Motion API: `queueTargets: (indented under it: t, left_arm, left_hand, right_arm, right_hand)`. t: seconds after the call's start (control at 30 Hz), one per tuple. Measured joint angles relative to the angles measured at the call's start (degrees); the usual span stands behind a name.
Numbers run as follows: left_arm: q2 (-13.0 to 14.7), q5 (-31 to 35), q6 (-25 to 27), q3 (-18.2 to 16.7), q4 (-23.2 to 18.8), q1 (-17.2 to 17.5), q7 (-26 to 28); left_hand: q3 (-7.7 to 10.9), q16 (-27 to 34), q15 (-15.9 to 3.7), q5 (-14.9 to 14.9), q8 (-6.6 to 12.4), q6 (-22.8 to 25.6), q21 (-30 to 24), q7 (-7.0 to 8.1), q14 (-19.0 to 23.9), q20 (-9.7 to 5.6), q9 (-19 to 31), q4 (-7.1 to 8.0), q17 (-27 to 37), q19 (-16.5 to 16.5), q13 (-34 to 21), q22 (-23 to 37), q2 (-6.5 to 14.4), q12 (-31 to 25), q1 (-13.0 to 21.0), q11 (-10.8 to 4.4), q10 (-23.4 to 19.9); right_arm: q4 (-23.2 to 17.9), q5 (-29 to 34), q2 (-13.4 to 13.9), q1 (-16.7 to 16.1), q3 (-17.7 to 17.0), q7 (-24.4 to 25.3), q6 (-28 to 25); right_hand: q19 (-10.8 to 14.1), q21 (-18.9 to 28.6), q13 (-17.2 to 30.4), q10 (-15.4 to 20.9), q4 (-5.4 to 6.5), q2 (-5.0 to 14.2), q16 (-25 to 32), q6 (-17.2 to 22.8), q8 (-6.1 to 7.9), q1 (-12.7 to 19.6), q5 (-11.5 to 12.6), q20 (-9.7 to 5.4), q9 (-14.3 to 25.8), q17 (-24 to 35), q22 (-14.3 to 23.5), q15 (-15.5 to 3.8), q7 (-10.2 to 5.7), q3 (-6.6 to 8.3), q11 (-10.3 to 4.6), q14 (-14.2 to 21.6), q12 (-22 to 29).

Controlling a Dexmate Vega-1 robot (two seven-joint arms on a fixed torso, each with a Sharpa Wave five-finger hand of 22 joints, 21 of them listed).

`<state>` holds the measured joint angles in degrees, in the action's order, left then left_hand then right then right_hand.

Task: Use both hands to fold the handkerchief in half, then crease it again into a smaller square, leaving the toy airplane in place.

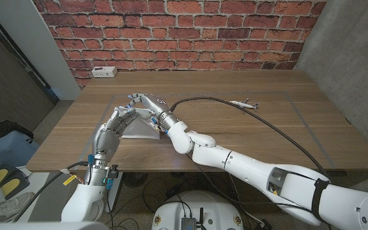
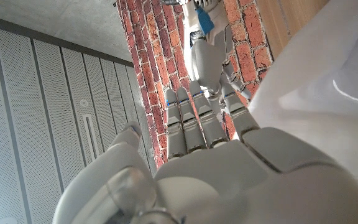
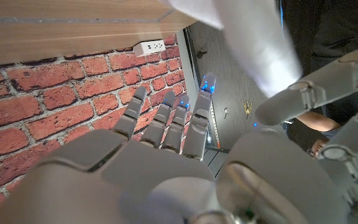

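- Left hand point(image 1: 121, 119): over the bench's left-centre, at the left edge of the cloth, fingers reaching toward the right hand. In the left wrist view the fingers point(image 2: 194, 124) run long and side by side, with white cloth just beside them. Whether it pinches the cloth, I cannot tell.
- Right hand point(image 1: 151, 106): arm crosses in from the lower right; the hand sits above the cloth's far part, close against the left hand. In the right wrist view the fingers point(image 3: 166, 121) are extended and slightly apart, and white cloth hangs near the thumb side. Whether it has the cloth in hold, I cannot tell.
- Handkerchief point(image 1: 140, 130): white, hanging in the air at the hands, above the bench, partly covered by them; its fold state is hidden. White cloth also shows in the left wrist view point(image 2: 328, 81) and the right wrist view point(image 3: 253, 43).
- Toy airplane point(image 1: 244, 103): small, pale, on the bench's right-centre, well apart from the hands and the handkerchief.
- Cable point(image 1: 260, 121): black, arcing from the right wrist across the bench toward the right forearm, passing just near of the airplane.
- Bench point(image 1: 299, 128): wooden, brown.
- Socket strip point(image 1: 104, 72): white, at the bench's far left edge against the brick wall point(image 1: 184, 32).
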<state>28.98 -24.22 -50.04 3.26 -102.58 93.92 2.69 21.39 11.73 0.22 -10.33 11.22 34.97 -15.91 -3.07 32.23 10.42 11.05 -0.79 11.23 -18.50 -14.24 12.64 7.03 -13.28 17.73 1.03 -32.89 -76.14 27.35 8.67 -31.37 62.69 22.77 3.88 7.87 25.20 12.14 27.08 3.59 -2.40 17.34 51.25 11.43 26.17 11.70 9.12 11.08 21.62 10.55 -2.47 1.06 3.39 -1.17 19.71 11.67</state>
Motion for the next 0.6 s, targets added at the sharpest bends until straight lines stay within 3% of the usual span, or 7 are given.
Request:
queueTargets:
  t: [0.07,0.17,0.33,0.47,0.6]
  left_arm:
    - [0.1,0.0,0.0,0.0,0.0,0.0,-0.1]
    - [0.2,-0.1,0.0,-0.1,0.0,0.0,-0.2]
    - [0.3,-0.3,0.2,-0.2,-0.1,0.0,-0.3]
    - [0.4,-0.4,0.5,-0.2,-0.3,0.0,-0.3]
    - [0.4,-0.2,1.0,-0.3,-0.5,0.0,-0.2]
  left_hand:
    - [0.0,-0.1,0.01,0.0,0.0,0.0,0.0,0.0,0.0,0.0,0.0,0.0,0.0,0.0,0.0,0.0,0.0,0.0,0.0,0.0,0.0]
    - [0.0,-0.5,0.48,0.0,0.0,-0.1,0.0,0.13,-0.5,0.0,0.0,0.0,-0.3,0.0,0.0,0.0,0.0,0.0,0.0,0.0,0.0]
    - [0.24,-0.4,0.28,0.0,0.0,-0.3,0.0,0.31,-0.3,0.0,0.0,-0.24,-0.2,0.0,0.0,0.0,0.0,0.0,0.0,0.0,0.0]
    - [0.48,-0.4,0.29,0.0,0.0,-0.3,0.0,0.31,-0.3,0.0,0.0,0.0,-0.2,0.0,0.0,0.0,0.0,0.0,0.0,0.0,0.0]
    - [0.48,-0.4,0.29,0.0,0.0,-0.3,0.0,0.33,-0.3,0.0,0.0,0.0,-0.2,0.0,0.0,0.0,-0.2,0.0,-0.2,0.0,0.0]
  right_arm:
    - [0.4,-0.2,0.4,0.5,0.0,-1.1,0.9]
    - [0.8,-0.5,1.2,1.4,-0.2,-3.2,2.2]
    - [1.1,-1.0,2.0,2.1,-0.9,-5.8,4.1]
    - [1.2,-1.5,2.3,2.2,-1.6,-6.6,4.9]
    - [1.3,-1.9,2.8,2.1,-2.6,-6.8,5.4]
  right_hand:
    - [-0.5,-0.4,0.0,-0.5,0.73,-1.22,0.0,-1.3,-0.45,-2.2,0.6,0.07,0.0,0.1,0.0,0.11,0.38,-1.46,0.54,-0.5,0.0]
    - [-1.0,-0.9,0.0,-2.2,1.35,-3.1,-0.7,-4.6,-0.88,-4.5,1.6,-0.01,0.0,0.1,0.0,0.1,-0.48,-3.32,0.86,-1.5,-0.2]
    - [-1.2,-0.9,0.0,-2.7,1.56,-3.16,-0.9,-6.1,-1.29,-4.7,2.2,0.0,0.3,0.0,0.0,0.31,-0.87,-3.53,0.76,-1.7,-0.2]
    - [-0.6,-0.9,0.0,-2.7,1.2,-0.6,-0.9,-6.1,-1.04,-3.6,3.1,-0.11,0.3,0.1,0.0,0.31,-0.87,-2.7,0.76,-1.7,-0.2]
    - [0.5,-0.9,0.3,-2.8,0.34,2.56,-0.9,-7.5,-1.04,-1.0,3.6,-0.43,0.3,0.1,0.0,0.31,-1.31,-0.73,0.89,-1.7,-0.2]
